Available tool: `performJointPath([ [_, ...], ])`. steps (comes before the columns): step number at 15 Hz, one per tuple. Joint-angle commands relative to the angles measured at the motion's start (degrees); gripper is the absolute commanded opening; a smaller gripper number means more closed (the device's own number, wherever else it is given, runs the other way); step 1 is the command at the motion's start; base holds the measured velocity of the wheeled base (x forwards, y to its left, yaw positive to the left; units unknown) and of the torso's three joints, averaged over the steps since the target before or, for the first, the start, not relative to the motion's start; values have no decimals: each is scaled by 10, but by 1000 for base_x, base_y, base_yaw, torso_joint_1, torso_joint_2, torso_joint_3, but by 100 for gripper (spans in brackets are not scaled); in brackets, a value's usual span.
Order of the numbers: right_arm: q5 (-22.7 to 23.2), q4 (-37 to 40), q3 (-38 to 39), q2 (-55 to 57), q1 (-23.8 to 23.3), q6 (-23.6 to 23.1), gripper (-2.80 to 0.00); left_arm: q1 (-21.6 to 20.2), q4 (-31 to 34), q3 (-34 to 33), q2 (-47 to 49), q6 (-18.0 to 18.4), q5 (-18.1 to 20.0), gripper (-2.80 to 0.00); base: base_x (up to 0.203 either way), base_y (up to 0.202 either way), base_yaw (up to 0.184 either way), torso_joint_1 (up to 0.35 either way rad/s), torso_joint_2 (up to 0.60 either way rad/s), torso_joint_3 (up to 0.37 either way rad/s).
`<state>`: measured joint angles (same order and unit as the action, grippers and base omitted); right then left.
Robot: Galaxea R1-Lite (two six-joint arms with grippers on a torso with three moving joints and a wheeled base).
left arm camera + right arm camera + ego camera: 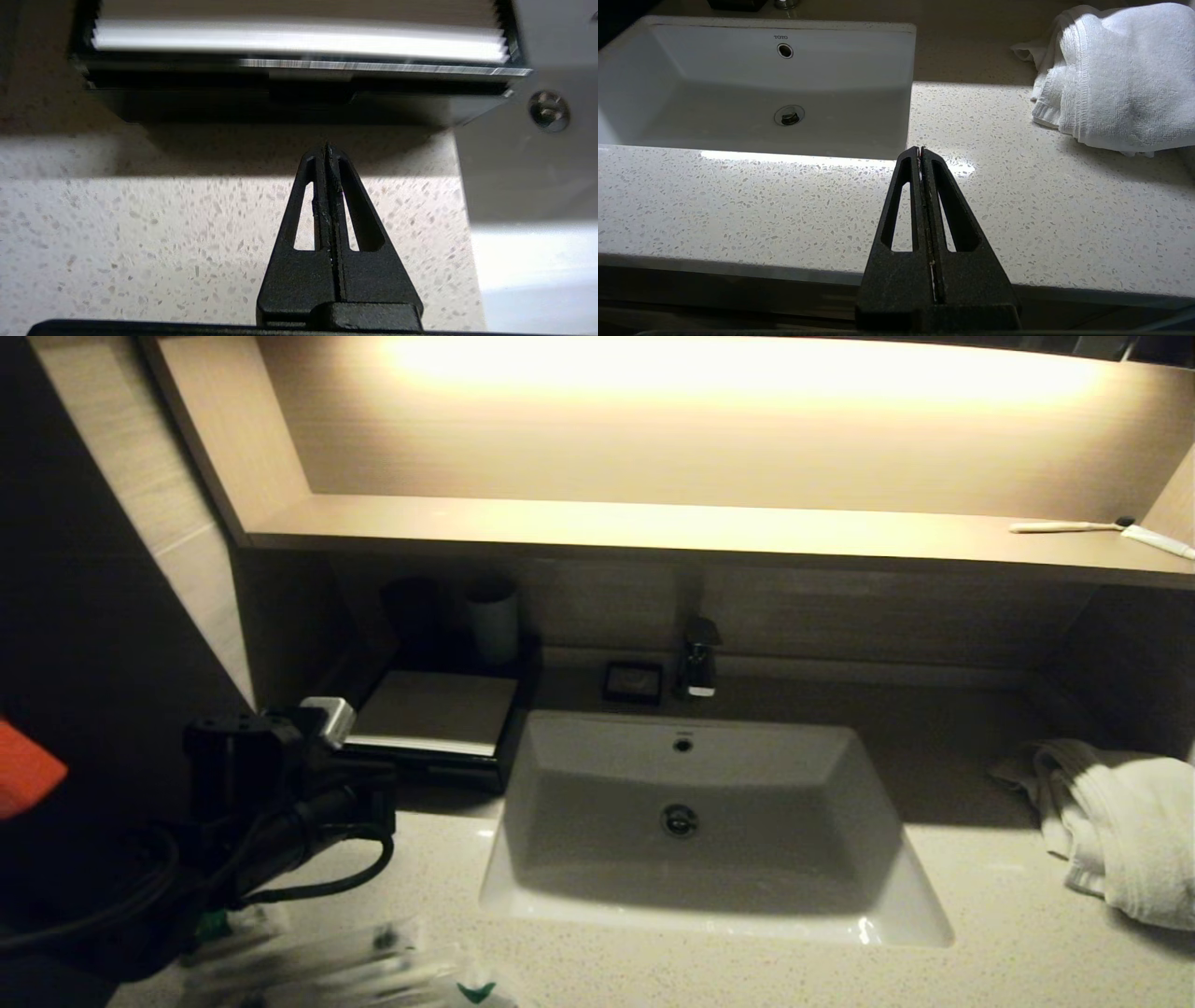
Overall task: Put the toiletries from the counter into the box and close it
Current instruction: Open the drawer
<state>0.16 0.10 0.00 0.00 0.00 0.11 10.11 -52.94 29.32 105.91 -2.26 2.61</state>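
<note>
The left claw (328, 148) is clenched, its two fingers pressed flat together and holding nothing, and it points at the front face of the box (299, 100), close to it but with a strip of shaded worktop (140, 233) between tip and box. In the head view the left arm covers the near left corner of the box (439, 714), which stands on the worktop (934, 933) to the left of the white basin (691, 821), its pale top panel facing up. The toiletries (317, 971) lie on the worktop at the near left edge, nearer the robot than the left arm and well apart from the box; they appear as a blurred cluster of clear wrappers with green marks, partly cut off by the picture edge, and the individual items cannot be counted. Whether the box drawer is pulled out or pushed in cannot be told, and its contents are not visible. The basin holds nothing apart from its drain. A pale cup (492, 616) stands behind the box in shadow, and a small black dish (633, 681) sits beside the faucet (700, 658). The right claw (920, 150) is clenched on nothing, parked over the near edge of the worktop, with a white towel (1111, 74) on the worktop beyond it.
</note>
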Motion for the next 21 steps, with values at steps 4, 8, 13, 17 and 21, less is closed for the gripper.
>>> performJointPath([
  [4, 0, 0, 0, 0, 0, 0, -280, 0, -4, 0, 16, 1, -1, -280, 0, 0, 0, 0, 0, 0],
  [8, 0, 0, 0, 0, 0, 0, -280, 0, -4, 4, 17, 0, -1, -280, 0, 0, 0, 0, 0, 0],
  [13, 0, 0, 0, 0, 0, 0, -280, 1, -18, 6, 32, 0, -2, -280, 0, 0, 0, 0, 0, 0],
  [17, 0, 0, 0, 0, 0, 0, -280, 3, -37, 8, 42, -1, -4, -280, 0, 0, 0, 0, 0, 0],
  [21, 0, 0, 0, 0, 0, 0, -280, 4, -37, 12, 42, -1, -5, -280, 0, 0, 0, 0, 0, 0],
])
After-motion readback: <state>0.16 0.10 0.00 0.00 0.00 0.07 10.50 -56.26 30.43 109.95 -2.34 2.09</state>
